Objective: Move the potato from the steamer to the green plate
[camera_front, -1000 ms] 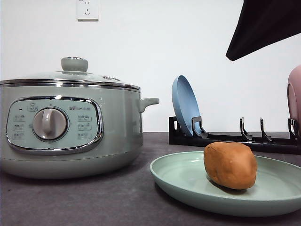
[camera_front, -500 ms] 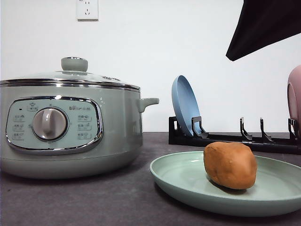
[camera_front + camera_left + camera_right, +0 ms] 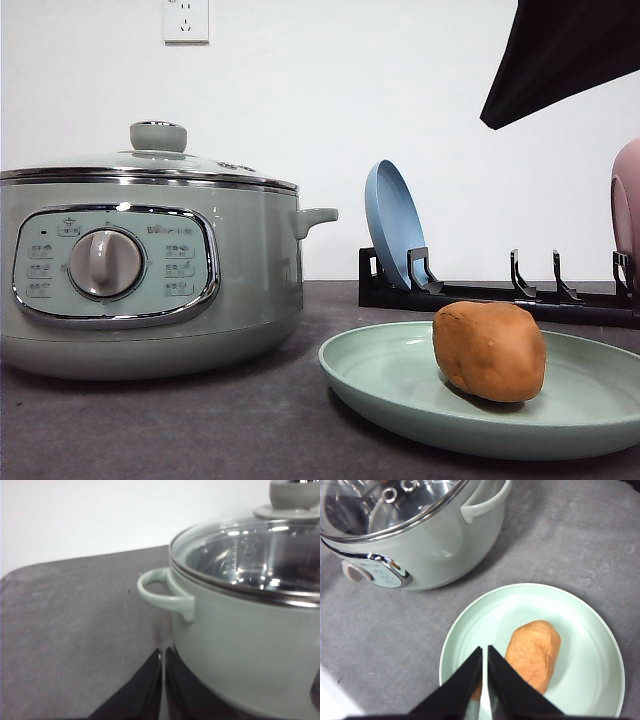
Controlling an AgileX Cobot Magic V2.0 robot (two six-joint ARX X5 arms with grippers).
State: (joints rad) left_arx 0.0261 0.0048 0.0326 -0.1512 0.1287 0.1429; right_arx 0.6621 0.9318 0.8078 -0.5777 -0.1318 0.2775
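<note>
The orange-brown potato (image 3: 490, 351) lies on the green plate (image 3: 400, 385) at the front right of the table; from above the potato (image 3: 535, 652) rests about at the middle of the green plate (image 3: 470, 630). The sage-green steamer (image 3: 150, 270) stands at the left with its glass lid on. My right gripper (image 3: 484, 657) hangs high above the plate, fingers shut with nothing between them. My left gripper (image 3: 163, 661) sits low on the table beside the steamer (image 3: 240, 645), under its side handle (image 3: 160, 587), fingers shut and empty.
A black dish rack (image 3: 500, 290) stands behind the plate, holding an upright blue plate (image 3: 393, 225) and a pink dish (image 3: 627, 205) at the right edge. A dark part of the right arm (image 3: 560, 55) hangs at the upper right. Grey tabletop (image 3: 75, 630) stretches beside the steamer.
</note>
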